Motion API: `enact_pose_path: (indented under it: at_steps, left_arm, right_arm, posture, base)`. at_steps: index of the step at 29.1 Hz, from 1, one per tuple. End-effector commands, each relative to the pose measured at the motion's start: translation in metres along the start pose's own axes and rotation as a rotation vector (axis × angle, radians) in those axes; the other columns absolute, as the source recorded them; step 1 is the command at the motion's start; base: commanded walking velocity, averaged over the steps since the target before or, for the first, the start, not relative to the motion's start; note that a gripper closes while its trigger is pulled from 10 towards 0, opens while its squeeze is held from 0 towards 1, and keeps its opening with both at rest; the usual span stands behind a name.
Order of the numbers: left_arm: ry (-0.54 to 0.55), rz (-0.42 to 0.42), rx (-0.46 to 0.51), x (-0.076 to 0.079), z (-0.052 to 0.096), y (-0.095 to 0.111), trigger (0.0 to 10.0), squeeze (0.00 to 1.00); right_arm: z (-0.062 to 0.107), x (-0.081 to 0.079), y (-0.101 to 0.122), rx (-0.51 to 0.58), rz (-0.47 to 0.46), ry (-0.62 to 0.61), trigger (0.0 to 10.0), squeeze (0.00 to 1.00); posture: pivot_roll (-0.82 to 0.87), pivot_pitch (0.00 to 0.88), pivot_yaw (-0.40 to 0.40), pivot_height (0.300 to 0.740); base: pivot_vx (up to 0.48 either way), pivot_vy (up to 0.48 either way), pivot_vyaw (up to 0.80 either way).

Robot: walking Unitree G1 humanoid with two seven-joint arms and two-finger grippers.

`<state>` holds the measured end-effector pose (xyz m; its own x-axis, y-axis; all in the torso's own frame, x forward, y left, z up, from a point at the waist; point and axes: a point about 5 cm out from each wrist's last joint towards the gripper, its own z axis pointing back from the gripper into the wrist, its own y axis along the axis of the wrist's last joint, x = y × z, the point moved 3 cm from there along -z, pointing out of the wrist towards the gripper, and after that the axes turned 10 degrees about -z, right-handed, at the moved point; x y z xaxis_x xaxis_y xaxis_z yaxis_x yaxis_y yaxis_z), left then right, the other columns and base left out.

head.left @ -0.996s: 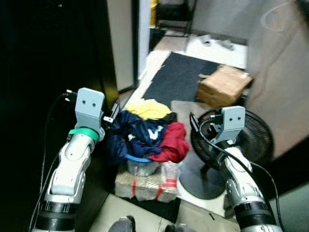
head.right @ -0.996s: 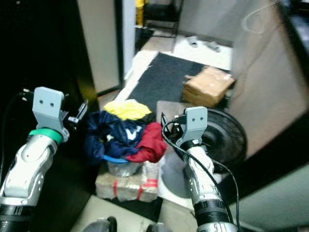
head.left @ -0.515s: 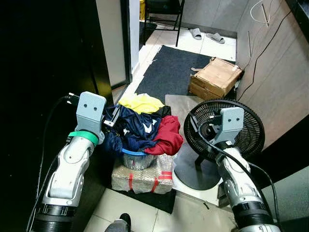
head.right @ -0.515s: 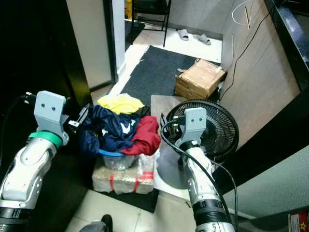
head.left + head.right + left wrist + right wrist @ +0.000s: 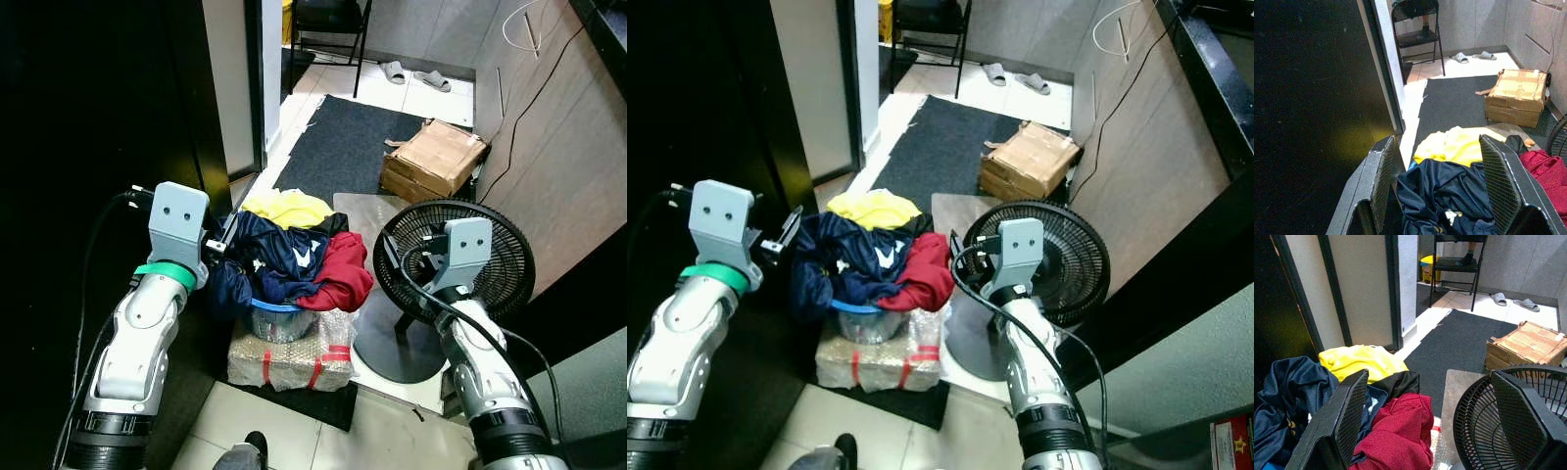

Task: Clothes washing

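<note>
A heap of clothes lies in a blue-rimmed basin: a navy garment in front, a yellow one behind and a red one to the right. My left gripper hovers open at the heap's left edge. In the left wrist view the navy garment and the yellow one lie between and beyond the spread fingers. My right gripper is open to the right of the red garment, in front of the fan, holding nothing.
The basin rests on a plastic-wrapped package. A black floor fan stands close on the right. Beyond are a dark mat, a cardboard box, a chair and slippers. A dark door panel is on the left.
The camera has tilted and the picture has sharpened, so the whole scene has shifted. Both grippers keep their places beside the heap, still open and holding nothing.
</note>
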<state>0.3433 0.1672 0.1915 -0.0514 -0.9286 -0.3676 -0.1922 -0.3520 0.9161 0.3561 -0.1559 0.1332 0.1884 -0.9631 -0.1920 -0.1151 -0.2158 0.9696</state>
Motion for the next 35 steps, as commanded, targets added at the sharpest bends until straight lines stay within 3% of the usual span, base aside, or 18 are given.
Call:
enact_pose_path:
  at_steps: [1,4,8,11,17,21,22,26,31,35]
  left_arm:
    - [0.001,0.010,-0.038,0.001,0.000,-0.011,10.0,0.00]
    - [-0.008,0.017,-0.065,0.001,0.000,-0.019,10.0,0.00]
    - [-0.116,-0.011,-0.172,0.006,0.003,-0.057,10.0,0.00]
    - [-0.145,-0.056,-0.181,0.007,-0.001,-0.061,10.0,0.00]
    - [-0.157,-0.034,-0.213,0.012,-0.010,-0.066,10.0,0.00]
    - [-0.107,0.001,-0.196,0.008,-0.014,-0.059,10.0,0.00]
    - [-0.062,0.043,-0.154,0.004,-0.017,-0.048,10.0,0.00]
    - [-0.051,0.058,-0.119,0.002,-0.019,-0.039,10.0,0.00]
    - [-0.027,0.085,-0.005,0.000,-0.026,-0.008,10.0,0.00]
    - [-0.017,0.100,0.020,0.000,-0.028,-0.001,10.0,0.00]
  right_arm:
    - [0.003,0.003,-0.010,-0.032,0.009,-0.015,10.0,0.00]
    - [0.003,0.006,-0.015,-0.047,0.028,-0.029,10.0,0.00]
    - [-0.008,0.024,-0.007,-0.039,0.080,-0.109,10.0,0.00]
    - [-0.015,0.030,0.003,-0.014,0.089,-0.131,10.0,0.00]
    - [-0.019,0.035,0.007,-0.018,0.107,-0.142,10.0,0.00]
    - [-0.015,0.037,0.006,-0.016,0.106,-0.151,10.0,0.00]
    - [-0.012,0.038,0.005,-0.011,0.101,-0.157,10.0,0.00]
    - [-0.011,0.037,0.006,-0.002,0.100,-0.156,10.0,0.00]
    - [-0.022,0.021,0.021,0.069,0.060,-0.118,10.0,0.00]
    - [-0.026,0.015,0.026,0.084,0.053,-0.101,10.0,0.00]
  posture:
    - [0.02,0.096,0.007,0.740]
    - [0.02,0.099,0.009,0.740]
    - [0.01,0.128,0.022,0.740]
    - [-0.01,0.139,0.028,0.740]
    - [-0.02,0.158,0.029,0.740]
    - [-0.02,0.167,0.030,0.740]
    - [-0.02,0.170,0.028,0.740]
    - [-0.01,0.167,0.027,0.740]
    - [-0.01,0.137,0.016,0.740]
    - [-0.01,0.124,0.009,0.740]
  base:
    - [0.000,0.000,0.00]
    - [0.000,0.000,0.00]
    - [0.000,0.000,0.00]
    - [0.000,0.000,0.00]
    - [0.000,0.000,0.00]
    - [0.000,0.000,0.00]
    - [0.000,0.000,0.00]
    - [0.000,0.000,0.00]
    - [0.000,0.000,0.00]
    - [0.000,0.000,0.00]
